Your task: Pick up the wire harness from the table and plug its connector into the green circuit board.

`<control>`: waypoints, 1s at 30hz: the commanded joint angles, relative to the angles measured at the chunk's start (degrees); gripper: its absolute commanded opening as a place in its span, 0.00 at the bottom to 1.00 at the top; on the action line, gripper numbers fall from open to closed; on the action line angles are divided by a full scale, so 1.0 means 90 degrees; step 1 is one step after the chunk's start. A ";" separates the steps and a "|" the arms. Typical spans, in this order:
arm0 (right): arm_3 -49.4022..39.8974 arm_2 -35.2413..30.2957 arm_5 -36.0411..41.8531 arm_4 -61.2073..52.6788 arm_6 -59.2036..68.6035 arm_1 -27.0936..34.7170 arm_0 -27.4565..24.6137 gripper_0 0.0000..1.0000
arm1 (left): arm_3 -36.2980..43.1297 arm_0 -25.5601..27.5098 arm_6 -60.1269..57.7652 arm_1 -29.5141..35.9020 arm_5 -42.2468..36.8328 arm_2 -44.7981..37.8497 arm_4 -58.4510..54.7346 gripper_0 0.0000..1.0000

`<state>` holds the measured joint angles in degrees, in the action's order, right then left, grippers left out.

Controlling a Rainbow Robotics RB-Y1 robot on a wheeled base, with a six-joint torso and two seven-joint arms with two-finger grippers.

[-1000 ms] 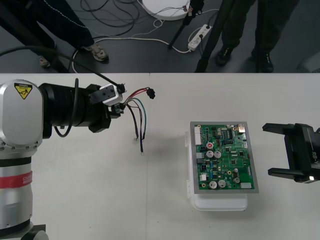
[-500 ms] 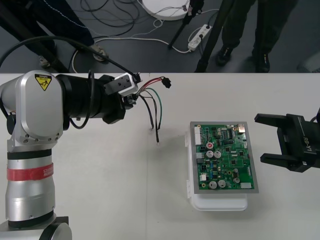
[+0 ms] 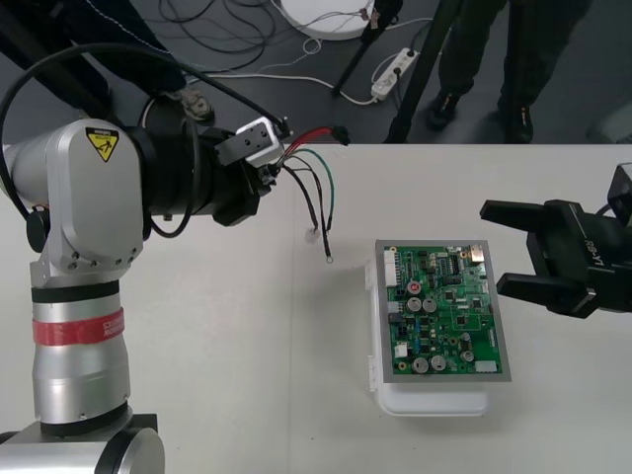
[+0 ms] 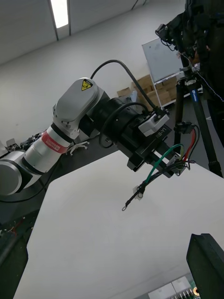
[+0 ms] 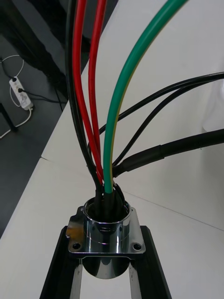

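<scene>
My left gripper (image 3: 271,166) hangs above the table's far left part, shut on the harness's round metal socket (image 5: 104,232). The flange sits between its two black fingers (image 5: 62,261). From there the red wires run to the small black plug (image 3: 341,133), out past the far edge. The green and black wires (image 3: 318,202) dangle down toward the table. The green circuit board (image 3: 446,311) lies on its white base (image 3: 434,401) at centre right. My right gripper (image 3: 500,249) is open just right of the board. In the right wrist view the left gripper (image 4: 161,152) holds the harness (image 4: 173,160) in the air.
Dark floor with cables, a power strip (image 3: 393,71) and tripod legs lies beyond the far edge. Bare table spreads between the left arm's base (image 3: 79,346) and the board.
The left arm has swung right and toward the far edge, carrying the harness with it. The right gripper has moved left, closer to the board's right side.
</scene>
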<state>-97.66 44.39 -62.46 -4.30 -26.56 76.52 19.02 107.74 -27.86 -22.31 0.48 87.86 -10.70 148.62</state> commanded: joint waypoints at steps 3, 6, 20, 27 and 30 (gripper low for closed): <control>-0.0555 -0.0479 0.0397 -0.0342 0.0285 0.0462 -0.0424 1.00 | 0.0285 -0.0469 -0.0559 -0.0164 0.0120 0.0212 0.0166 0.00; -0.0848 -0.0958 0.0768 -0.0352 0.0334 0.0462 -0.0824 1.00 | 0.0285 -0.0488 -0.0646 -0.0164 0.0003 0.0270 0.0166 0.00; -0.3016 -0.3507 0.3639 -0.0352 0.0578 0.0199 -0.3158 1.00 | 0.0285 -0.0527 -0.0969 -0.0164 -0.0241 0.0466 0.0176 0.00; -0.3885 -0.3966 0.4762 -0.0352 0.0676 0.0023 -0.3617 1.00 | 0.0285 -0.0527 -0.1018 -0.0164 -0.0280 0.0495 0.0176 0.00; -0.4227 -0.4005 0.5270 -0.0352 0.0715 -0.0045 -0.3637 1.00 | 0.0285 -0.0527 -0.1027 -0.0164 -0.0280 0.0515 0.0225 0.00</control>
<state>-132.14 10.39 -17.59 -6.87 -23.28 77.39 -12.62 107.86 -29.91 -27.71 0.45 87.74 -7.70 149.97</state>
